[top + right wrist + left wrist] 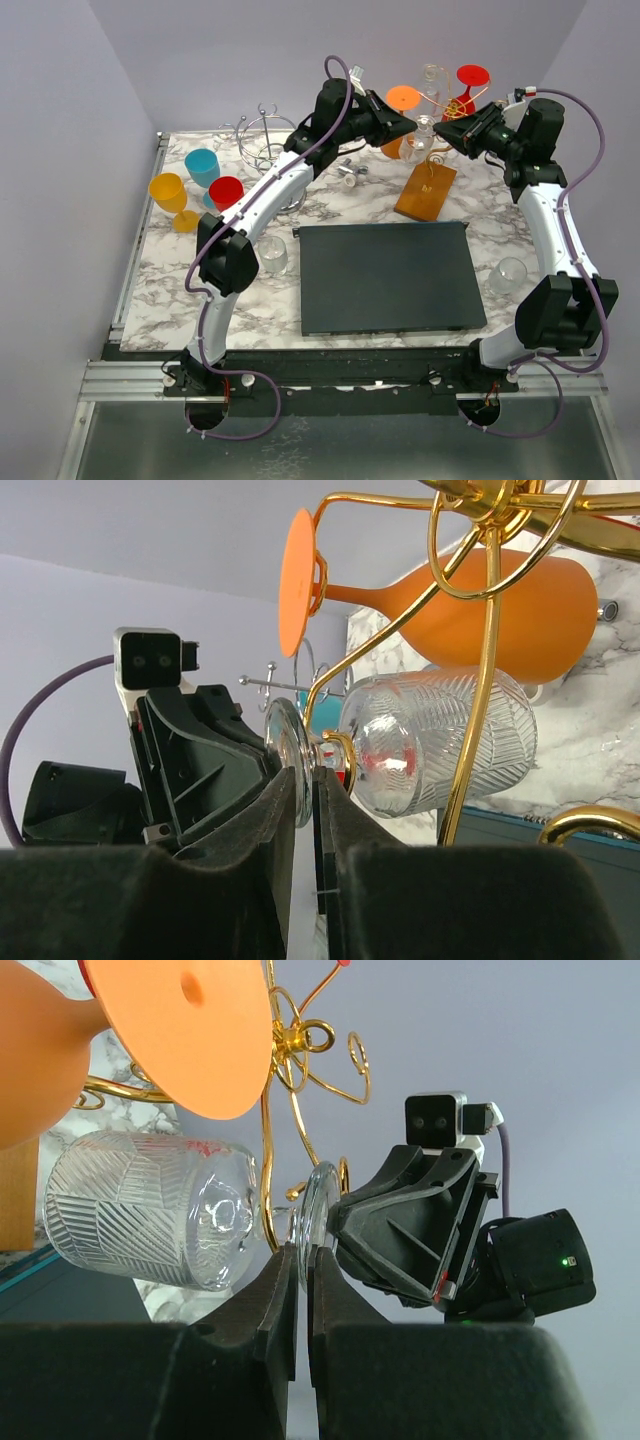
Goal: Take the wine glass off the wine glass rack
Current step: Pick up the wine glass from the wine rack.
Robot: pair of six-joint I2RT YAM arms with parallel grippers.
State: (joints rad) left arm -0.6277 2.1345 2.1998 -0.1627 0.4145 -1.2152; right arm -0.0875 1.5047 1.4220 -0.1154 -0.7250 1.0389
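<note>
The wine glass rack has an orange-brown wooden base (426, 190) and a gold wire stem (267, 1140) with curly hooks (487, 630). A clear cut-pattern wine glass (417, 148) hangs upside down from a hook, with its bowl (150, 1210) beside the orange glass. My left gripper (302, 1257) is shut on the rim of the glass's round foot (318, 1205). My right gripper (307, 782) faces it from the other side and is slightly open around the same foot (284, 745). In the top view the left gripper (409, 127) and the right gripper (444, 130) meet at the rack.
An orange glass (403, 98), a red glass (472, 76) and another clear glass (435, 76) also hang on the rack. A silver wire stand (264, 140), yellow (168, 190), blue (202, 165) and red (226, 190) cups stand at the left. A dark mat (385, 275) lies in front, with clear glasses (272, 256) (508, 275) beside it.
</note>
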